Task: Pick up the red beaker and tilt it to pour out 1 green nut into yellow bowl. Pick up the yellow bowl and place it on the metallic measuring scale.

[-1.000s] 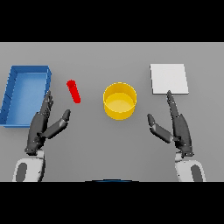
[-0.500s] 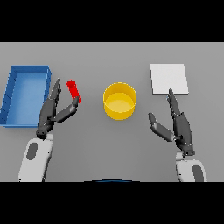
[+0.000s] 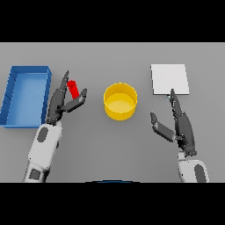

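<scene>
Left hand at the beaker: fingers straight, spread wide, beaker sits in the gap between fingers and thumb, no grip visible. Beaker lies on the table between the blue tray and bowl. Right hand open, fingers extended, holds nothing, just below the scale. Bowl mid-table, apart from both hands.

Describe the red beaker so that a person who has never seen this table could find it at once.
Start at the big blue tray on the left side of the grey table. Just right of the tray, between it and the yellow bowl, the left hand reaches around a small slanted cylinder: the red beaker. It is the only red thing there.
</scene>
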Available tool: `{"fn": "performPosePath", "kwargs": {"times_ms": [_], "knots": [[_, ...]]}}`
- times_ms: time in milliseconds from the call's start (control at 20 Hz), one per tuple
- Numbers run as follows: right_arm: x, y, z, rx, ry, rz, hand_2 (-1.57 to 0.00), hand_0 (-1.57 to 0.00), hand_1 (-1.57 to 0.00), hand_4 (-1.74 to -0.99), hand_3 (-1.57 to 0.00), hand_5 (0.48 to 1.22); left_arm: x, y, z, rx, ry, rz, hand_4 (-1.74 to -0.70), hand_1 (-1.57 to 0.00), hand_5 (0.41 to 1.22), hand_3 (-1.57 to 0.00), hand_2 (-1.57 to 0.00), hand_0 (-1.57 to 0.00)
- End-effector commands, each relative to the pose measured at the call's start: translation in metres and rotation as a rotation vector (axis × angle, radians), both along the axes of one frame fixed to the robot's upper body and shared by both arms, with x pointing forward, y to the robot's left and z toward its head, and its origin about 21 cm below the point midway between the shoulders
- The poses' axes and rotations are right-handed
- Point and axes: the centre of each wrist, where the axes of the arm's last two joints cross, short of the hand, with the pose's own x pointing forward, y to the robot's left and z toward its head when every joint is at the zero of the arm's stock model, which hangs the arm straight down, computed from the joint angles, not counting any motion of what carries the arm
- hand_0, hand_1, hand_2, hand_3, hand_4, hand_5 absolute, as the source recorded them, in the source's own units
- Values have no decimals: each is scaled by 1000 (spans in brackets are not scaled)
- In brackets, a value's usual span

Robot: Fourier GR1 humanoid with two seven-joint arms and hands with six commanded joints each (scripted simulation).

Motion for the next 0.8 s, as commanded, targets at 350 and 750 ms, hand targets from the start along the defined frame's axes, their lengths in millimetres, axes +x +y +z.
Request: {"fn": "performPosePath", "kwargs": {"times_ms": [350, 750], "knots": [[-4, -3, 0, 8, -3, 1, 1, 1, 1, -1261, 1, 690, 29, -10, 2, 46, -27, -9, -1259, 1, 684, 1, 1, 1], [-2, 1, -2, -7, -8, 0, 1, 1, 1, -1240, 1, 693, 37, -21, -9, -2, -123, 10, -1569, -1077, 1036, -891, -1074, -1060]]}}
